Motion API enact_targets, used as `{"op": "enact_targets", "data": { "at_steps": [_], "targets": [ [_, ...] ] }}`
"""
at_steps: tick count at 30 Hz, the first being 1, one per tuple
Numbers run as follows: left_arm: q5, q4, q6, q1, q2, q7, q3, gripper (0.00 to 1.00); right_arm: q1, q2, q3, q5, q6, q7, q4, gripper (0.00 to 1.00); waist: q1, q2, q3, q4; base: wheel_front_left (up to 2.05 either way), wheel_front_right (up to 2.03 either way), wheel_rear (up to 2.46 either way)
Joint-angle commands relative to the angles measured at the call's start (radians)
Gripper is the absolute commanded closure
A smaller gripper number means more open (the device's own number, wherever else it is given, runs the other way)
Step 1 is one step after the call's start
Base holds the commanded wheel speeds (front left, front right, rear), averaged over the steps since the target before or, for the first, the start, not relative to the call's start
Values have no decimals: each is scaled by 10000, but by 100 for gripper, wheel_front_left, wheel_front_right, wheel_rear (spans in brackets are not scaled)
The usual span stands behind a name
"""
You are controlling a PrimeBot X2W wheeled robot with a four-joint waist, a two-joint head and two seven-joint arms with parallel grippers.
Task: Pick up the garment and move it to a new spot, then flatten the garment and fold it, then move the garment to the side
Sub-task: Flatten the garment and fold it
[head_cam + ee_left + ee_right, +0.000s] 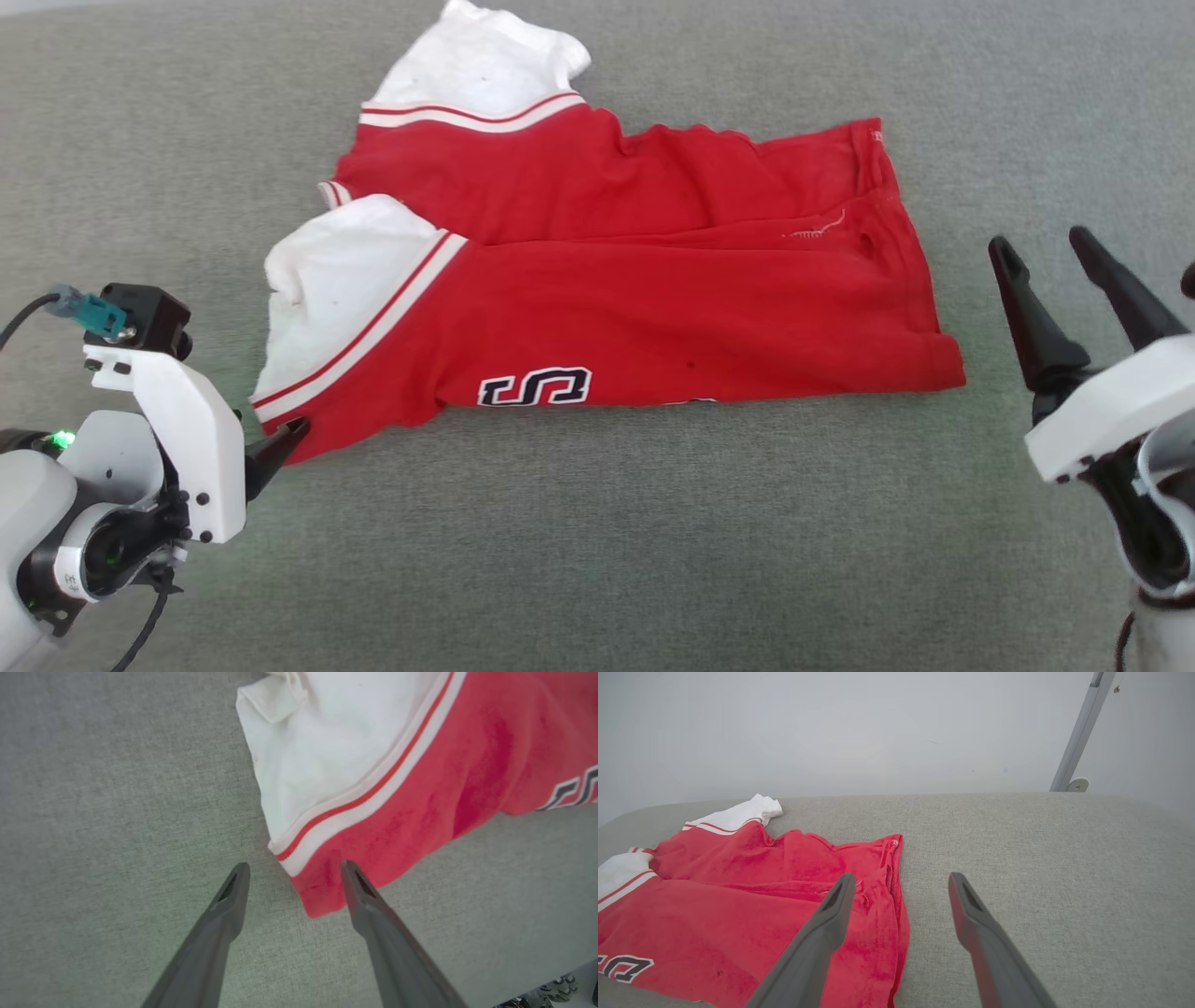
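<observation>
1. Hovering wide open and empty: left gripper (294, 867), fingertips straddling the near left corner of the garment (653, 299); nearer arm for the next grasp.
2. Spread wide too, holding nothing: right gripper (1041, 240), just beside the hem end, apart from it.
3. Folded flat on the grey cushion (597, 541); long axis left-right, white sleeves (327, 280) pointing left, hem (920, 280) right.

I see the garment (653, 308) lying mid-tabletop (597, 560), sleeves toward the left edge. My left gripper (294, 867) is at its near-left corner. My right gripper (1041, 239) sits just beside its right edge, apart.
</observation>
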Motion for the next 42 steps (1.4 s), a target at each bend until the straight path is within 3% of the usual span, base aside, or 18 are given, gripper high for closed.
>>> {"op": "enact_targets", "data": {
  "at_steps": [1, 5, 11, 12, 19, 31, 32, 33, 37, 42],
  "targets": [
    [-239, -23, 82, 163, -9, -88, 125, 0, 199, 248, -68, -21, -8, 65, -221, 0, 0, 0, 99, -109, 0, 0, 0],
    [-421, 394, 57, 312, -173, -221, 223, 0, 561, 506, 24, 36, -8, 422, -464, 0, 0, 0, 228, -245, 0, 0, 0],
    [-658, 1281, -205, 339, -679, -254, 144, 1, 813, 181, 466, 327, -8, 1200, -289, 0, 0, 0, 315, -320, 0, 0, 0],
    [-646, 1397, -321, 330, -768, -189, 66, 100, 823, 128, 530, 360, -8, 1352, -215, 0, 0, 0, 326, -322, 0, 0, 0],
    [-536, 1895, -799, 49, -1327, -92, -154, 100, 424, -21, 570, 455, -8, 2331, 652, 0, 0, 0, 363, -89, 0, 0, 0],
    [-302, 2251, -1152, -357, -1931, -159, -295, 100, -808, 33, 1413, 224, -7, 4482, 3117, 0, 0, 0, 517, 382, 0, 0, 0],
    [-310, 2265, -1161, -385, -1986, -197, -274, 100, -840, 36, 1571, 309, -5, 4705, 3242, 58, 0, 0, 524, 419, 0, 0, 0],
    [-312, 2283, -1190, -413, -2028, -210, -272, 100, -871, 20, 1636, 380, -4, 4821, 3322, 100, 0, 0, 525, 462, 0, 0, 0],
    [-357, 2323, -1224, -436, -1941, -272, -186, 100, -1085, -263, 1591, 568, -7, 5160, 3190, 100, 0, 0, 493, 541, 0, 0, 0],
    [-520, 1956, -1091, -339, -1445, -201, 43, 100, -1179, -722, 1348, 934, -7, 5589, 2547, 100, 0, 0, 341, 566, 0, 0, 0]
  ]
}}
